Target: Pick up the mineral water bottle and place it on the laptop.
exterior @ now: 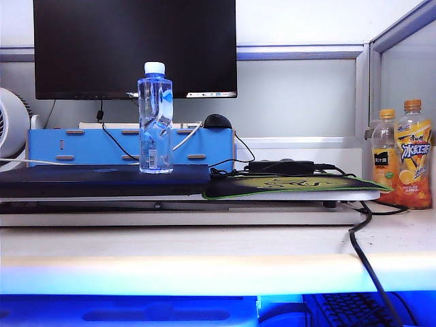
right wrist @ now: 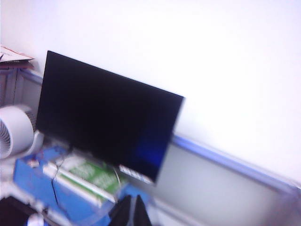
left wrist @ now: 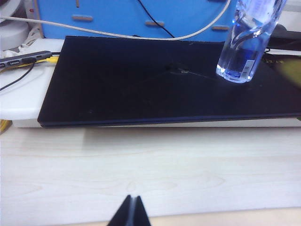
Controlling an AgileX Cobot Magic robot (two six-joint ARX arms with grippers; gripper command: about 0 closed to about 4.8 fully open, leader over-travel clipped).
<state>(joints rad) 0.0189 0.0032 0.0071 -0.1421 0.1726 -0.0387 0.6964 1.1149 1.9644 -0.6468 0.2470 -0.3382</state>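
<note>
Mineral water bottle [exterior: 155, 117] is seen upright on the laptop [exterior: 102, 181], toward the lid's right end, base flat on the dark surface; nothing is touching it. In the left wrist view the same bottle [left wrist: 245, 42] stands near the lid's far corner, its cap cut off by the frame edge.

Step in hand: placement is judged done; only retreat of the arms appears to be left. Next move, if any, calls for keeping clear of the bottle, which is tall on a narrow base and could be tipped by a brush.

Left gripper [left wrist: 130, 211]: fingertips are pressed together, nothing between them, held low over the pale desk [left wrist: 150, 169] in front of the laptop, well apart from the bottle.

Right gripper [right wrist: 132, 210]: fingertips are closed against each other and empty, pointed up toward the black monitor [right wrist: 106, 117] and the wall; bottle cap and part of the laptop are seen, blurred, at the lower left edge of this view.

Hard to make out: right wrist view is blurred. Neither arm is seen in the exterior view. A faint mark [left wrist: 181, 70] on the lid cannot be identified. Two orange-capped drink bottles [exterior: 403, 155] stand off to the right, untouched.
</note>
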